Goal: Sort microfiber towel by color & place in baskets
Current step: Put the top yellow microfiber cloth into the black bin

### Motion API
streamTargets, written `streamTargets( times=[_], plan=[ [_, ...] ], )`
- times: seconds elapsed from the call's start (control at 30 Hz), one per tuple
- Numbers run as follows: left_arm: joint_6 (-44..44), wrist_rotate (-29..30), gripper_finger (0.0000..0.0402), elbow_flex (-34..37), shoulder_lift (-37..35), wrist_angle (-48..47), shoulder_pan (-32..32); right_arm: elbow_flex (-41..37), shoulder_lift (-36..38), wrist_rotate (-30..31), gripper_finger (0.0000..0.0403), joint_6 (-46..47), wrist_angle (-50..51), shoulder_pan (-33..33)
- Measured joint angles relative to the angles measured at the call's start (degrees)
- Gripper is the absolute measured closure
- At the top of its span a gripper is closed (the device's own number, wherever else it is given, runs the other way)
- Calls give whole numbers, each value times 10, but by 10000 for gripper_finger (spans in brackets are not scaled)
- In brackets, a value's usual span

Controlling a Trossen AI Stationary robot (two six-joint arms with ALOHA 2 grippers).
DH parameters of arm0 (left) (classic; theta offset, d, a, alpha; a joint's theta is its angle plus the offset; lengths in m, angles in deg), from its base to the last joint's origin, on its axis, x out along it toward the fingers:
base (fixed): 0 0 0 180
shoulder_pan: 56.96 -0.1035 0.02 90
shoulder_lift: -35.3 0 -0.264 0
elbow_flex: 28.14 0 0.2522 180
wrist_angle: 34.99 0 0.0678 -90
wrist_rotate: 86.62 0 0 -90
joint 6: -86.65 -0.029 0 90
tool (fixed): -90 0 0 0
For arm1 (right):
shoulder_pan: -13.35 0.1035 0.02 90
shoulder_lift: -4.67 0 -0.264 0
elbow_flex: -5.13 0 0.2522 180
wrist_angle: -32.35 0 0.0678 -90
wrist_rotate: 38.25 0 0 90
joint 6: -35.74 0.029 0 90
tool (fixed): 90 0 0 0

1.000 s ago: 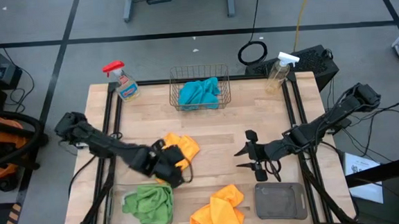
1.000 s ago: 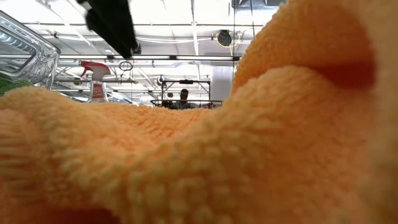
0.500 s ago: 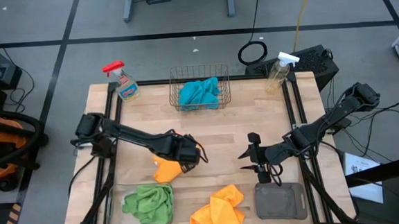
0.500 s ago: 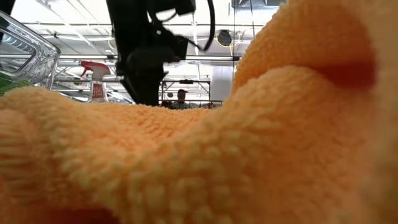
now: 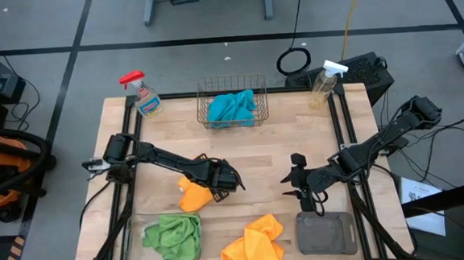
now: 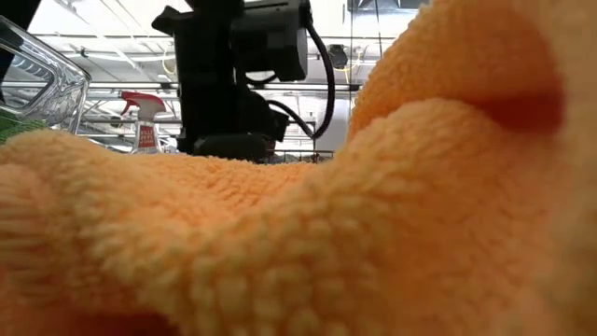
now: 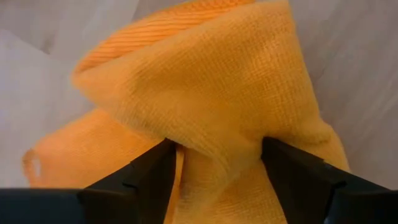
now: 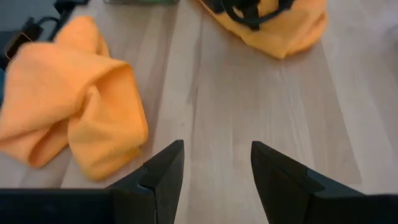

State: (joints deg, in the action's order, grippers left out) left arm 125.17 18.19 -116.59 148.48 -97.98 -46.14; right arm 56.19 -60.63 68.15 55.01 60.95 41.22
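An orange towel (image 5: pixel 192 197) lies bunched on the wood mid-table, and my left gripper (image 7: pixel 217 171) stands on it, open and pointing steeply down. A second orange towel (image 5: pixel 253 243) lies at the near edge and fills most of the low view (image 6: pixel 298 243). My right gripper (image 5: pixel 294 186) hovers open with nothing between its fingers, just beyond the far rim of the dark grey bin (image 5: pixel 325 234). A teal towel lies in the copper wire basket (image 5: pixel 202 108). A green towel (image 5: pixel 174 235) lies in the clear bin (image 5: pixel 130 233). My left gripper comes at the orange towel from above, its open fingers (image 7: pixel 152 177) on either side of a raised fold (image 7: pixel 217 118). The cloth fills the gap and lies against both fingers' inner sides. The towel rests on the table.
A red-trigger spray bottle (image 5: pixel 143 95) stands at the far left and a white-trigger one (image 5: pixel 324 82) at the far right, next to a black box (image 5: pixel 369 72). Bare wood lies between the two grippers (image 8: pixel 261 106).
My left gripper has come down from well above the table onto the orange towel mid-table and has tipped to point more steeply down. The towel stays on the table.
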Motion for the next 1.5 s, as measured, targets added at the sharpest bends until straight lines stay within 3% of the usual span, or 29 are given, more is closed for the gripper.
streamTargets(
  times=[0.17, 0.43, 0.5, 0.73, 0.9, 1.17, 1.3, 1.5],
  plan=[
    [-16, -12, 218, -2, 15, 23, -3, 0, 0, 0, 225, 18, 18, 2],
    [-16, -12, 371, -11, 18, 50, -3, 0, 0, 19, 225, 26, 19, 33],
    [-15, -12, 390, -18, 13, 43, -2, 0, 0, 34, 225, 25, 19, 42],
    [-33, 25, 385, -50, -52, 82, 17, 0, 0, 91, 225, 18, 20, 62],
    [-99, 80, 385, -67, -96, 168, 38, 0, 0, 140, 225, 26, 12, 68],
    [-206, 202, 385, -68, -115, 316, 53, 0, 0, 196, 225, 21, -144, 70],
    [-247, 213, 385, -68, -115, 387, 53, 0, -2, 205, 224, 24, -193, 70],
    [-292, 212, 385, -68, -115, 465, 58, 0, -19, 288, 206, 39, -205, 69]
  ],
)
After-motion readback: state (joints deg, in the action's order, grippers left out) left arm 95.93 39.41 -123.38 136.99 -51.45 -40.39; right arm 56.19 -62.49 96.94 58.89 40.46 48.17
